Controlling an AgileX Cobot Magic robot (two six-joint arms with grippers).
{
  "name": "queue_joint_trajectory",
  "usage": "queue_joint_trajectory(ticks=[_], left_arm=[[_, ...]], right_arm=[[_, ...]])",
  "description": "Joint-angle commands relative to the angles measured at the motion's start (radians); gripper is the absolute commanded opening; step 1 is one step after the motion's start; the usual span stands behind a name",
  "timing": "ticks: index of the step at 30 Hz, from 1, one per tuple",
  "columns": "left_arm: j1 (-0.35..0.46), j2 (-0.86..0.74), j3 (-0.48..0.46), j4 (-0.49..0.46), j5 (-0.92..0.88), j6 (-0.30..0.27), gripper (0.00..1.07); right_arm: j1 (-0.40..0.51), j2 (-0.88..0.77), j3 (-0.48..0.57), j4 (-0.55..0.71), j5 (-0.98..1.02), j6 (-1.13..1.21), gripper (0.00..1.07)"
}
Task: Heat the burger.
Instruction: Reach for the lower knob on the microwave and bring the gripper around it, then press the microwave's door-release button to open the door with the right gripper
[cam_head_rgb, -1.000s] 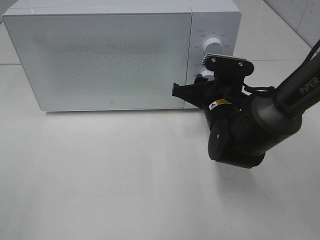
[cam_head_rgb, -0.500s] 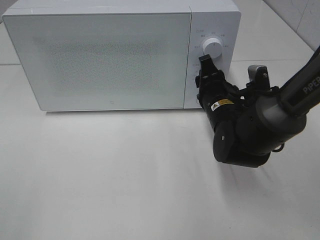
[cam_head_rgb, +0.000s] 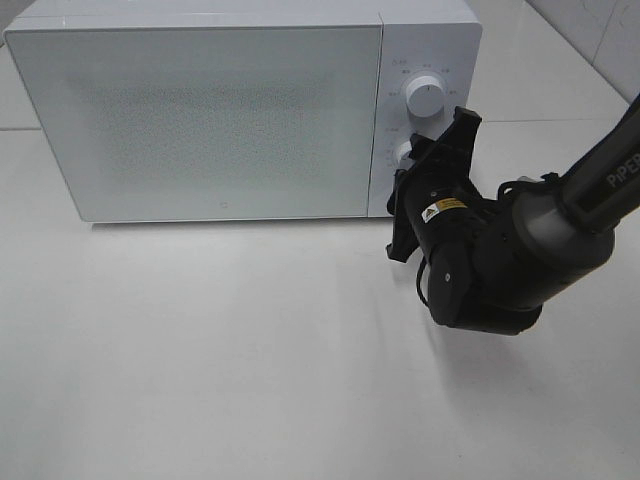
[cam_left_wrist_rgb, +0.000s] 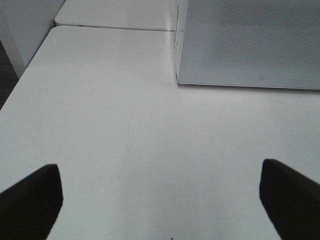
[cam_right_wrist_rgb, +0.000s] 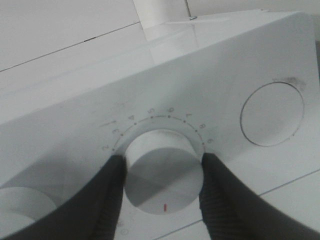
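White desk (cam_head_rgb: 200, 350) carries the microwave (cam_head_rgb: 200, 110), door shut, burger unseen, likely inside; off to the side the left tool (cam_left_wrist_rgb: 160, 200) gapes wide, empty; up close the right tool (cam_right_wrist_rgb: 162, 175) pinches the numbered dial (cam_right_wrist_rgb: 160, 157): twist squarely, grip level, stop at the wanted mark

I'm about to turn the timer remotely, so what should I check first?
1. Door closed: ok.
2. Right hand has a finger on each side of the lower knob: ok.
3. Burger inside: cannot tell, the door hides it.
4. Left hand open, away from the microwave: ok.
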Motion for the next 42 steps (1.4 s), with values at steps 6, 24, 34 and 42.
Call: queue_joint_trajectory(ticks=[6,24,34,42], left_arm=[[0.001,-0.017,-0.001,0.000,-0.001,-0.004,1.01],[0.001,-0.017,-0.001,0.000,-0.001,-0.004,1.01],[0.001,-0.017,-0.001,0.000,-0.001,-0.004,1.01],[0.001,-0.017,-0.001,0.001,-0.001,-0.004,1.01]], right_arm=[[0.020,-0.012,-0.027,-0.244,-0.143,0.019,0.03],[0.020,-0.012,-0.022,-0.037,-0.166,-0.107,0.31],[0.024,-0.021,0.029,0.063,-0.109,-0.193,0.61],[0.024,-0.138,0.146,-0.012,0.044,-0.436,0.65]])
